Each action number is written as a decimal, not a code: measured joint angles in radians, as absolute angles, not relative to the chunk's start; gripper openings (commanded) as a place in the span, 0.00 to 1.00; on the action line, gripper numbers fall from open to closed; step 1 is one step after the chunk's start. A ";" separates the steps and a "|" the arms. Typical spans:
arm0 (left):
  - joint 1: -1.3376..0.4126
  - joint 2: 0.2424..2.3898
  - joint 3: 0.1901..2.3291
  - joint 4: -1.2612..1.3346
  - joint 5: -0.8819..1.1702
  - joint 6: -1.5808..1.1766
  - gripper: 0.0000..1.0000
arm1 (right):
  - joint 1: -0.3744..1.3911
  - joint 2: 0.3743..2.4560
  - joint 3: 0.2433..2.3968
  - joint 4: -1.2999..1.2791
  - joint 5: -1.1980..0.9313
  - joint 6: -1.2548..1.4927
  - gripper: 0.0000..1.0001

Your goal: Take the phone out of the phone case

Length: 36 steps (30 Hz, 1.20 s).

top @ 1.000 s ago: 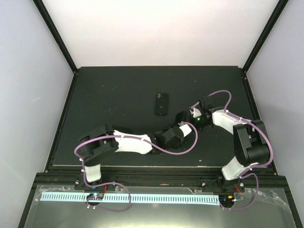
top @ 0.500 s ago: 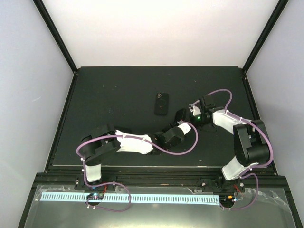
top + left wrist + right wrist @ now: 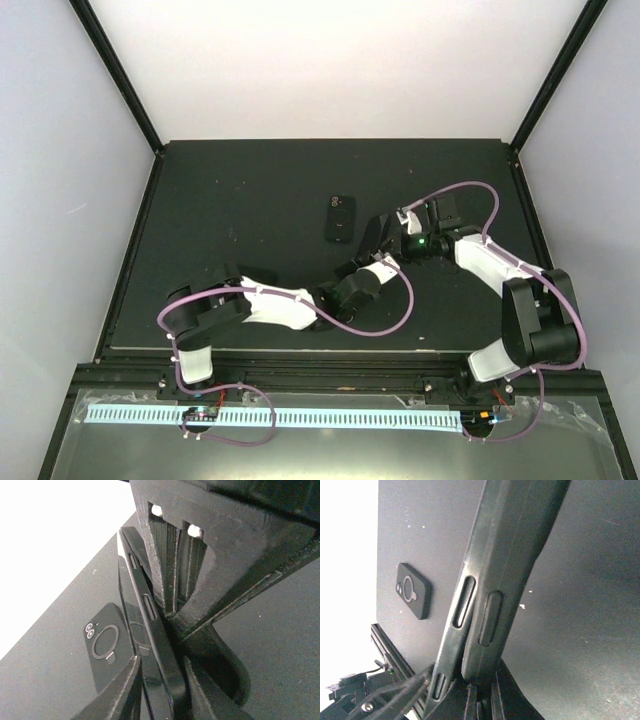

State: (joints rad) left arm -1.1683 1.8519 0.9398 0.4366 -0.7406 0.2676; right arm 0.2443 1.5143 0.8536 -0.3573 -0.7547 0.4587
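Left gripper point(image 3: 161, 664) advanced, apparently pinching phone case point(image 3: 151, 611)

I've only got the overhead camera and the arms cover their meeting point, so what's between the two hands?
Observer: A slim black cased phone, held edge-on to both wrist cameras.
Operator: Who's holding it?
Observer: Both. The right hand is shut on it from one direction; the left hand sits tight against both faces from the opposite one.
Operator: Is the case off?
Observer: Unclear. The right wrist view shows a thin slotted strip beside a thicker body with a pill-shaped button; I cannot tell whether they have parted.
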 measured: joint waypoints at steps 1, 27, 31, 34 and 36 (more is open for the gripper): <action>-1.169 1.842 0.932 0.445 -0.740 0.270 0.13 | 0.244 1.503 0.853 -0.353 -0.760 0.461 0.01; -1.128 1.497 0.865 0.255 -0.808 -0.118 0.02 | 0.237 1.395 0.928 -0.550 -0.316 0.302 0.01; -1.128 1.406 0.833 0.193 -0.807 -0.146 0.02 | 0.192 1.310 0.993 -0.578 -0.194 0.119 0.01; -1.128 1.351 0.815 0.154 -0.804 -0.154 0.02 | 0.146 1.291 1.037 -0.591 -0.118 -0.025 0.01; -1.129 1.336 0.813 0.138 -0.799 -0.159 0.01 | 0.101 1.302 1.053 -0.605 -0.090 -0.106 0.01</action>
State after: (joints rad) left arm -1.1286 1.3365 0.8135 0.1375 -0.7990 -0.1593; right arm 0.1013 1.3022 1.0531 -0.6048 -0.0902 -0.1059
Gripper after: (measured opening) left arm 0.077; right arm 0.038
